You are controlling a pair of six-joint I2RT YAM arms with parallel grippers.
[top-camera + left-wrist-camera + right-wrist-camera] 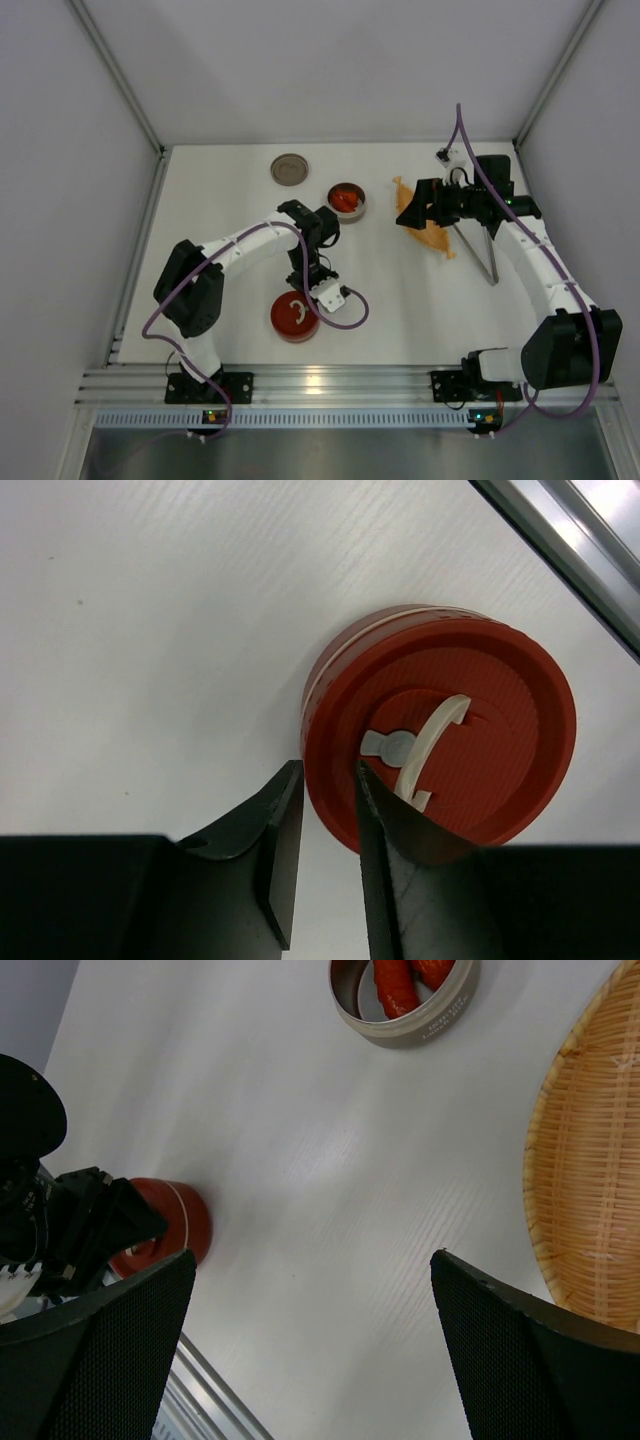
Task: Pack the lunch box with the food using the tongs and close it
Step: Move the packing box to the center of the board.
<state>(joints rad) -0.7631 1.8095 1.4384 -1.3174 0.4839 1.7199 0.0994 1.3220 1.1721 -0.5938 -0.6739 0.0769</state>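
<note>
Left hand (328,780): low at the far-right rim of the red-lidded tub (440,730), its fingers narrowly parted. The bare surface (400,300) shows through the gap and nothing is held. One fingertip overlaps the lid's edge, but I cannot tell whether it touches.
Right hand (310,1340): spread wide and empty, hovering over the orange woven dish (590,1160) on the far right.
Red-lidded tub: near-left of centre, closed, with a white clip handle (425,750) lying across its top.
Food (400,980): red pieces lie inside the open round tin (420,1020) at the far centre, just left of the dish. No orange-yellow piece shows, and the arm hides part of the dish.
Tongs (478,255): flat on the surface just right of the dish, beside the right arm, in neither hand.
Grey round disc (289,169): far left of the tin, apart from it; it looks like a lid.
Step in hand: packing looks largely done, and closing seems to be the business now, with the left hand working at the red tub.
Next move: I'd judge the left hand must open wider and straddle the tub or its handle squarely; set so narrow and off-centre, it would slip off the rim.
</note>
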